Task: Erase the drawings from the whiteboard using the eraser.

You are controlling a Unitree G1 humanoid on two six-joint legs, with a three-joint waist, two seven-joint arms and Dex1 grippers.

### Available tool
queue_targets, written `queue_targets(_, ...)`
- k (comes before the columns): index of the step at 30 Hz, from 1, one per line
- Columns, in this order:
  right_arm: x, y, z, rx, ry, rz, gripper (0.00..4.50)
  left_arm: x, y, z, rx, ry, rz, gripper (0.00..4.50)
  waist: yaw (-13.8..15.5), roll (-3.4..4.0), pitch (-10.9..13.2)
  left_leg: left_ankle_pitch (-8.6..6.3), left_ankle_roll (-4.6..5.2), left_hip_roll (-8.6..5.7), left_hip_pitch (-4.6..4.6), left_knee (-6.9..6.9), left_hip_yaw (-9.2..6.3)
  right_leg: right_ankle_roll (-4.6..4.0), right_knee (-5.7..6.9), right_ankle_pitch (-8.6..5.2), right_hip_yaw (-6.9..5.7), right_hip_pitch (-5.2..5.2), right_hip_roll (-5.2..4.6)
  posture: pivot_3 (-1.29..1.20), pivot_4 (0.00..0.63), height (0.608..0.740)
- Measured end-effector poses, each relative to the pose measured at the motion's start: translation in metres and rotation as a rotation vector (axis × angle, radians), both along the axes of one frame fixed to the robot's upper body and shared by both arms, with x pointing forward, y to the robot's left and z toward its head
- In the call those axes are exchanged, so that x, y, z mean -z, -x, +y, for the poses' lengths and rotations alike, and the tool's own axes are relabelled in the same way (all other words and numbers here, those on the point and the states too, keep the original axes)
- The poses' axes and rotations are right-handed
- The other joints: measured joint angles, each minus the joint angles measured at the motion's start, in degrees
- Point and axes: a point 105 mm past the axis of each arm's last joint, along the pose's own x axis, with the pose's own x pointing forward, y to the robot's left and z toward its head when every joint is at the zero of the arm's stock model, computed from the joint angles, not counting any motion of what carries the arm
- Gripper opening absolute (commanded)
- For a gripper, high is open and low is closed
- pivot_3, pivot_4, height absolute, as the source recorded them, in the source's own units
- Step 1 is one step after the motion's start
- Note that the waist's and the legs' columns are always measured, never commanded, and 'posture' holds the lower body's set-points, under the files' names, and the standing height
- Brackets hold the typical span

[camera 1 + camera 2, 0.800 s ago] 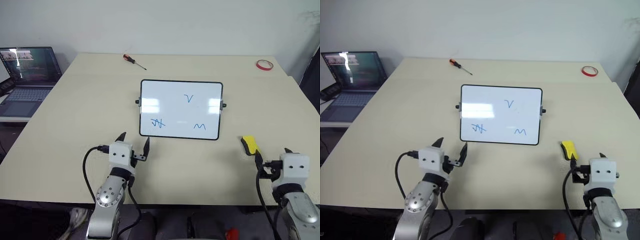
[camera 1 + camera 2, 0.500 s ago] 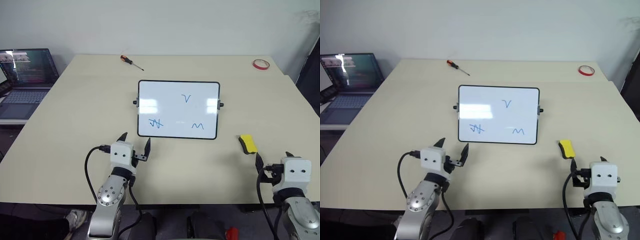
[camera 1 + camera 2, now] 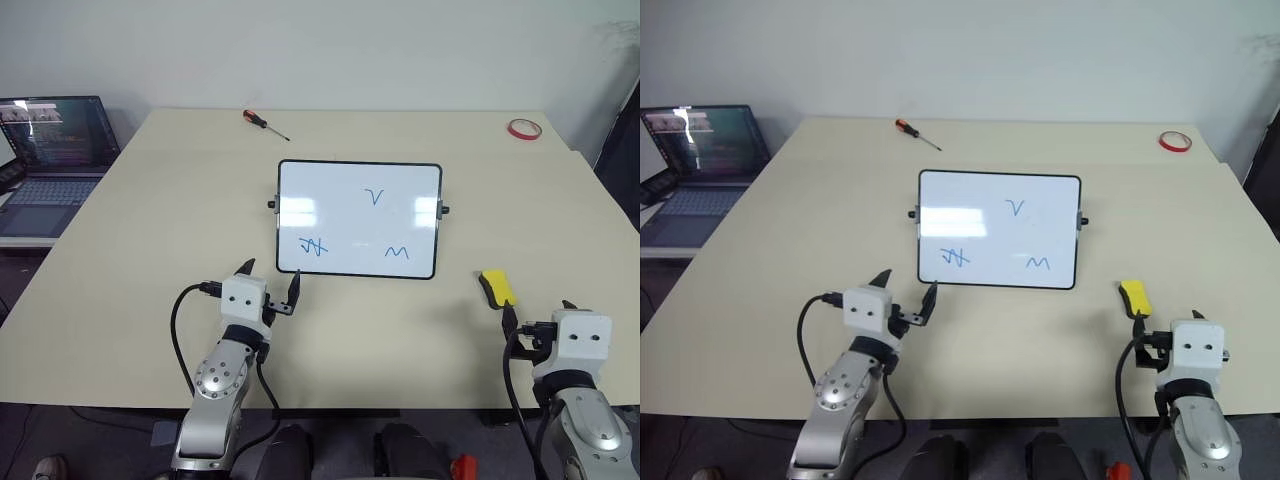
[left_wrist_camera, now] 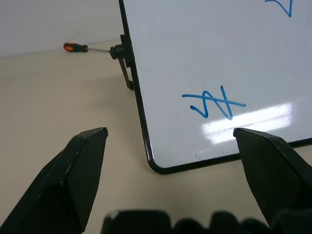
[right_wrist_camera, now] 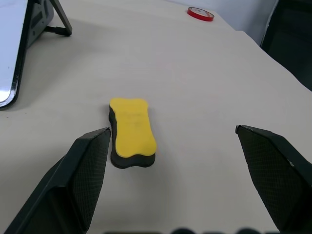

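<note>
Eraser [image 5: 131,132], small yellow-topped, black-soled foam block: probably light, soft; I'd pinch its long sides. Both my grippers gape, empty.

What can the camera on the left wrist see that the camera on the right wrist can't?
Left wrist view alone: the crossed-out zigzag drawn in blue on the front of the whiteboard, the screwdriver lying far behind, and the left hand with its fingers wide open at the board's lower corner.

Right wrist view alone: the yellow eraser lying flat on the table, the red tape ring far off, and the open right hand short of the eraser without touching it.

Both: the whiteboard, seen edge-on in the right wrist view, and the beige table.
</note>
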Motion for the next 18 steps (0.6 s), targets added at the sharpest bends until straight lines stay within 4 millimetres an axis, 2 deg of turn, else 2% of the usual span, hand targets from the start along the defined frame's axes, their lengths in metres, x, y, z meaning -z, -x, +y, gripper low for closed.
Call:
queue_targets(9,0.001,0.002,0.000,0.007,-0.007,-0.004,4.46,-0.005,-0.003,0.000,0.007,-0.008,-0.016,4.50,-0.1,0.00,0.0,0.00,0.00,0.01,0.02,0.00,0.00,0.00,0.01,0.00,0.01,0.00,0.00,0.00,0.150,0.740)
queue_targets(13,-0.004,-0.006,0.006,-0.028,-0.056,-0.021,4.46,-0.016,-0.019,0.000,0.043,-0.033,-0.046,4.50,0.0,0.00,0.0,0.01,-0.01,0.00,0.02,0.02,-0.01,0.00,0.08,0.00,-0.03,0.00,0.08,0.00,0.150,0.740)
queue_targets(16,-0.011,-0.012,0.014,-0.079,-0.094,-0.026,4.46,-0.032,-0.032,-0.011,0.153,-0.022,-0.075,4.50,0.0,0.00,0.0,0.01,0.00,-0.02,0.01,0.02,0.01,0.00,0.07,0.00,-0.01,0.00,0.24,0.00,0.150,0.740)
queue_targets(18,-0.013,-0.018,0.019,-0.120,-0.122,-0.022,4.46,-0.036,-0.037,-0.026,0.275,0.002,-0.058,4.50,0.0,-0.01,0.0,0.01,-0.01,-0.03,-0.01,0.03,0.01,0.00,0.07,0.00,-0.02,-0.01,0.24,0.00,0.150,0.740)
